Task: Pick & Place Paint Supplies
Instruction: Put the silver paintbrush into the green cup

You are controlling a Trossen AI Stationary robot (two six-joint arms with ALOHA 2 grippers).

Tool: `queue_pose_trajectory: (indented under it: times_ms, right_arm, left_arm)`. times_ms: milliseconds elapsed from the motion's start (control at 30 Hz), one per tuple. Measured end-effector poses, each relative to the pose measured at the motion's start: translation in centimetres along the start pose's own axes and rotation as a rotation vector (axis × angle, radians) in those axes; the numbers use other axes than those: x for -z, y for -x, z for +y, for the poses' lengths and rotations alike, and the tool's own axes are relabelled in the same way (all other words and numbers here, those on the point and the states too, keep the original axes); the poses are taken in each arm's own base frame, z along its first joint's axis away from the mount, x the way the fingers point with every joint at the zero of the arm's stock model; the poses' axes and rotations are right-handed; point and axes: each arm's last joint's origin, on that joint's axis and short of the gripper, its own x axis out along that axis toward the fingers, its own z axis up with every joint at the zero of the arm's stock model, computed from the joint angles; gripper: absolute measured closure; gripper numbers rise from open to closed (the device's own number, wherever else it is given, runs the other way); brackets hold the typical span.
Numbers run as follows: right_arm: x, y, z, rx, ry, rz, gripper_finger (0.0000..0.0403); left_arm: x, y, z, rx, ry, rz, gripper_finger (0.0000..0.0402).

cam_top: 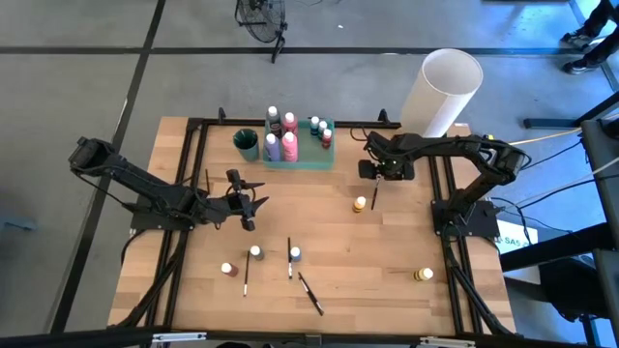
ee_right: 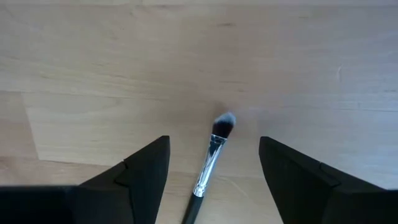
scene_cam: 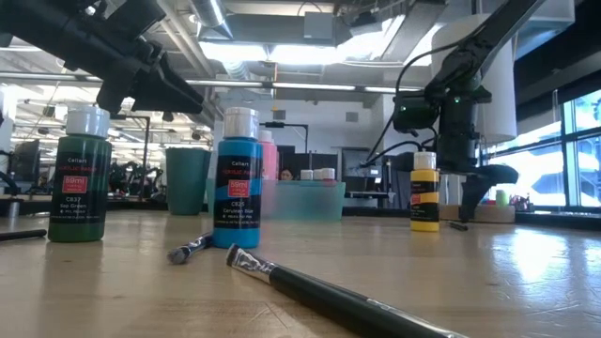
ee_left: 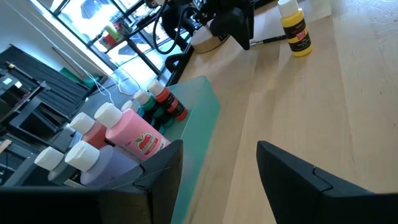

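A wooden tabletop (cam_top: 329, 242) inside a black frame sits on a grey workshop floor, with a big white cylinder (cam_top: 440, 92) at its far right corner. A green tray (cam_top: 300, 155) at the far middle already holds several paint bottles (cam_top: 287, 145), with a green cup (cam_top: 248, 144) just left of it.

The right gripper (ee_right: 211, 171) hangs over a loose paintbrush (ee_right: 211, 155) on the right half, jaws spread either side of its handle and not yet gripping. A yellow bottle (cam_top: 360, 204) stands just near of that spot. The left gripper (ee_left: 217, 180) hovers left of centre, jaws released and empty, facing the tray.

Still scattered along the near side are a red bottle (cam_top: 227, 270), a green bottle (cam_top: 255, 252), a blue bottle (cam_top: 295, 254), more brushes (cam_top: 309, 293) and a second yellow bottle (cam_top: 424, 275) near the right frame rail.

The brush handle is thin and lies flat, so the jaws could close above it or flick it aside if they come down off-centre; the nearby yellow bottle might get tipped. The tray is only partly filled, leaving room for a clean drop. The middle of the tabletop is open for moving.
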Motion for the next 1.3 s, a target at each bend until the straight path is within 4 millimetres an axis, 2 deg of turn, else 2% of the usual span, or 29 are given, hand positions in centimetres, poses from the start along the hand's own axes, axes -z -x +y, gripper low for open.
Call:
queue_pose_trajectory:
  times_ms: [400, 667, 900, 1300]
  right_arm:
    - [-0.6, 0.0, -0.8, 0.037, -0.054, 0.013, 0.0184]
    - [-0.8, -1.4, -0.7, 0.088, -0.061, 0.046, 0.0204]
    - [-0.9, -1.4, -0.7, 0.097, -0.056, 0.046, 0.0219]
    - [-1.0, -1.4, -0.6, 0.097, -0.052, 0.046, 0.0288]
  left_arm:
    - [0.0, 0.0, 0.0, 0.0, 0.0, 0.0, 0.0201]
    - [0.0, 0.0, 0.0, 0.0, 0.0, 0.0, 0.0201]
    - [0.0, 0.0, 0.0, 0.0, 0.0, 0.0, 0.0201]
    - [0.0, 0.0, 0.0, 0.0, 0.0, 0.0, 0.0201]
